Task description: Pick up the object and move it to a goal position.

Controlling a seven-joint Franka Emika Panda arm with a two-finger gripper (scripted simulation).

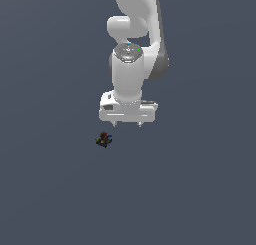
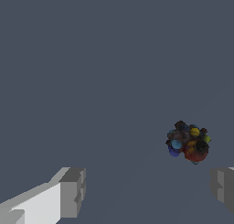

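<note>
The object (image 1: 103, 139) is a tiny dark lumpy thing with red, yellow and bluish specks, lying on the flat grey floor. My white gripper (image 1: 127, 124) hangs above the floor, toward the exterior view's right of the object and apart from it. Its two short fingertips stand wide apart with nothing between them, so it is open. In the wrist view the object (image 2: 188, 142) shows as a cluster of coloured blobs, closer to one grey finger pad (image 2: 222, 185) than to the other pad (image 2: 73, 192), and outside the gap between them.
The white arm (image 1: 135, 44) rises behind the gripper toward the exterior view's top edge. A plain grey floor (image 1: 50, 189) fills the rest of both views.
</note>
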